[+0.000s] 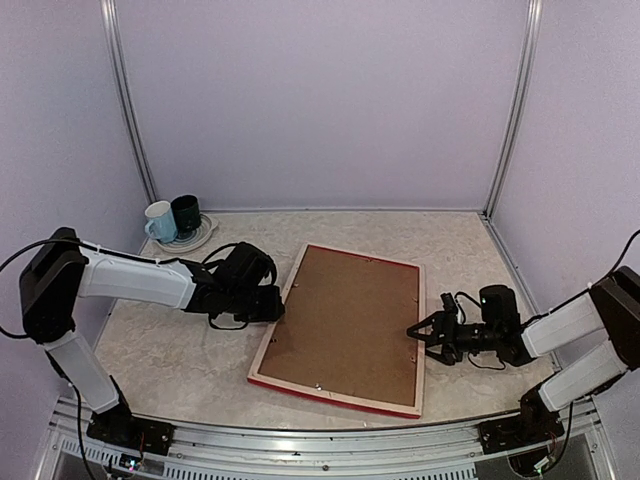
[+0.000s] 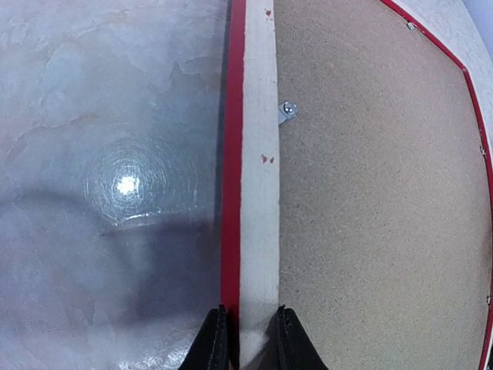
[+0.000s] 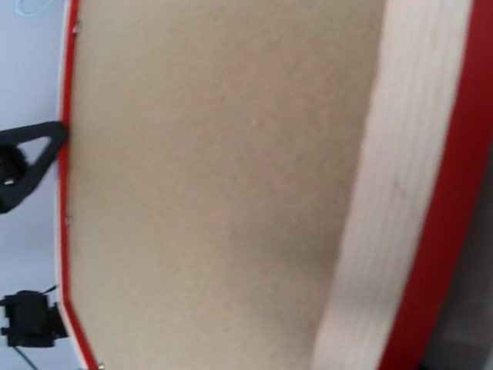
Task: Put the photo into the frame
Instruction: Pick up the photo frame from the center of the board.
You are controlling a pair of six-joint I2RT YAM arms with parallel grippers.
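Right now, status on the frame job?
Left gripper shut on the frame's left rail. Right gripper open at its right edge. Frame face down, backing board in; photo not in view. Mugs far-left, out of the way.

Red-edged frame (image 1: 335, 394), pale wood sides; speckled brown backing board (image 1: 345, 325); marbled beige table (image 1: 180, 350).

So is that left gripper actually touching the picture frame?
Touching. The left wrist view shows the left gripper with both fingertips pressed against the pale wood rail of the frame, one on each side.
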